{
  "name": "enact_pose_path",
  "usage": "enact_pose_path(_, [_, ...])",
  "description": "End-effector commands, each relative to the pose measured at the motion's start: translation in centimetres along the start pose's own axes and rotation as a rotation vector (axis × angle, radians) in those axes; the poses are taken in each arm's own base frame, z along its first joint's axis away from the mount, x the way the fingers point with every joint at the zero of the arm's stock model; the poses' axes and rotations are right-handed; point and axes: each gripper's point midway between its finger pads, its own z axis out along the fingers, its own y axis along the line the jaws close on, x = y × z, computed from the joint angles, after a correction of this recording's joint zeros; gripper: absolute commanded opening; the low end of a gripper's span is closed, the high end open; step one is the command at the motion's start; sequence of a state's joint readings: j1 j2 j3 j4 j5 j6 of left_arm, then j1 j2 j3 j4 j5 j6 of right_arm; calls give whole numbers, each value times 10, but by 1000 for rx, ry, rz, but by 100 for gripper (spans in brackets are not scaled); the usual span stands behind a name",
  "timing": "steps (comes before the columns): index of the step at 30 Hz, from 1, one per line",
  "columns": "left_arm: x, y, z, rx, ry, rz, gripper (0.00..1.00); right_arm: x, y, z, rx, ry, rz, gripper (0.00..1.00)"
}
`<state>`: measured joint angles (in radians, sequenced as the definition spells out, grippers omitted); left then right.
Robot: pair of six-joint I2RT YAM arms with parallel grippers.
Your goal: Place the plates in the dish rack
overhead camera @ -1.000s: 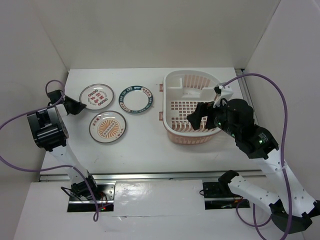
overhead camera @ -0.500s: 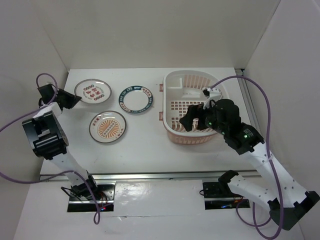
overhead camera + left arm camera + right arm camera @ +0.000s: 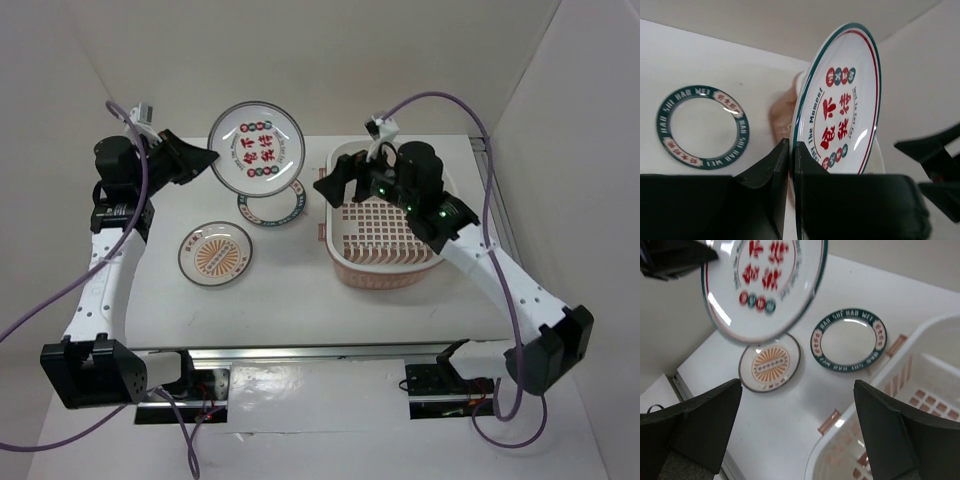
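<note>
My left gripper (image 3: pixel 208 158) is shut on the rim of the red-marked white plate (image 3: pixel 256 150) and holds it tilted in the air, left of the dish rack (image 3: pixel 352 262); the plate also shows in the left wrist view (image 3: pixel 840 105) and the right wrist view (image 3: pixel 765 285). The dark blue-green rimmed plate (image 3: pixel 272 204) lies on the table partly under it. The orange sunburst plate (image 3: pixel 215 252) lies flat to the front left. My right gripper (image 3: pixel 330 187) is open and empty, raised at the rack's left rim, facing the held plate.
White walls close in the table on the left, back and right. The rack's peach grid base (image 3: pixel 385 235) holds nothing. A small peach side tab (image 3: pixel 831 421) sticks out of the rack toward the plates. A metal rail (image 3: pixel 320 350) runs along the near table edge.
My left gripper has taken the red-marked plate off the table and lifted it up and to the right. My right arm has swung left and back, from over the rack's front to its left rim.
</note>
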<state>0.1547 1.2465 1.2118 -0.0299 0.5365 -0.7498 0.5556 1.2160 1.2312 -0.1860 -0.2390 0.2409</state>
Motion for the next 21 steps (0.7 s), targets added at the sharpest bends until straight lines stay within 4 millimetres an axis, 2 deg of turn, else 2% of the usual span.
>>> enact_pose_path(1, [1, -35, -9, 90, 13, 73, 0, -53, 22, 20, -118, -125, -83, 100])
enact_pose_path(2, [7, -41, -10, 120, 37, 74, 0, -49, 13, 29, -103, -110, -86, 100])
enact_pose_path(3, [6, -51, -10, 152, 41, 75, 0, -48, 14, 32, -114, -110, -87, 100])
enact_pose_path(6, [11, -69, -14, 236, 71, 65, 0, -54, 1, 41, -114, -116, -88, 100])
enact_pose_path(11, [25, -82, -16, 362, 123, 22, 0, -40, -13, 56, -149, -79, -30, 100])
enact_pose_path(12, [28, -82, -15, 379, 140, -8, 0, -45, -7, 55, -183, -96, -23, 100])
enact_pose_path(14, [27, -90, -16, 439, 145, -2, 0, -38, -12, 62, -195, -80, 3, 98])
enact_pose_path(15, [33, -95, -19, 467, 171, -9, 0, -35, -8, 66, -230, -76, 20, 97])
enact_pose_path(17, [33, -94, -17, 461, 177, -16, 0, -37, -11, 69, -234, -83, 37, 90])
enact_pose_path(21, [37, -97, -17, 475, 188, -6, 0, -38, -2, 74, -300, -88, 101, 79])
